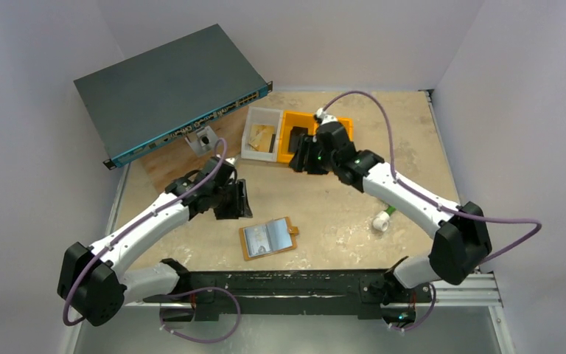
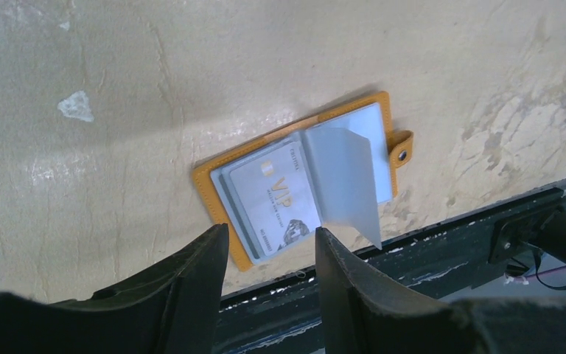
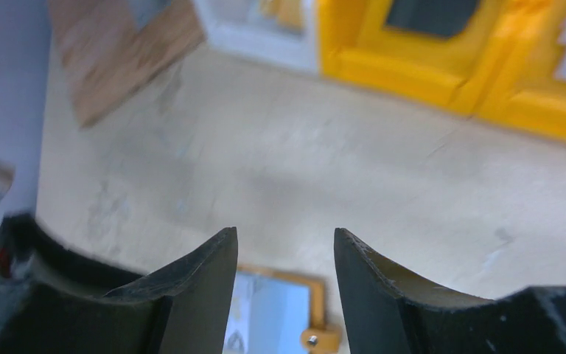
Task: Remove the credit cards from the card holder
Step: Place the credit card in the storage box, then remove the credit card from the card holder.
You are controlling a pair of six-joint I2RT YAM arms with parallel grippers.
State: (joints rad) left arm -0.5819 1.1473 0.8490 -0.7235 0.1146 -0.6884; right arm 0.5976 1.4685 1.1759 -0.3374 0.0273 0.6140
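The card holder (image 1: 267, 238) lies open on the table near the front edge, tan-orange with a snap tab (image 2: 401, 153). It shows again as the card holder (image 2: 214, 193) in the left wrist view and, blurred, as the card holder (image 3: 317, 295) in the right wrist view. A pale VIP credit card (image 2: 276, 199) sits in its left sleeve, and a clear sleeve page (image 2: 346, 181) stands half lifted. My left gripper (image 1: 242, 200) hovers just left of and behind it; the left gripper (image 2: 269, 236) is open and empty. My right gripper (image 1: 300, 159) is by the orange bin; the right gripper (image 3: 285, 240) is open and empty.
An orange bin (image 1: 289, 140) holds a dark flat thing, and a white bin (image 1: 253, 124) beside it holds a tan item. A grey network switch (image 1: 169, 92) and a wooden board (image 1: 166, 166) lie at the back left. A small white cylinder (image 1: 381, 220) lies at the right.
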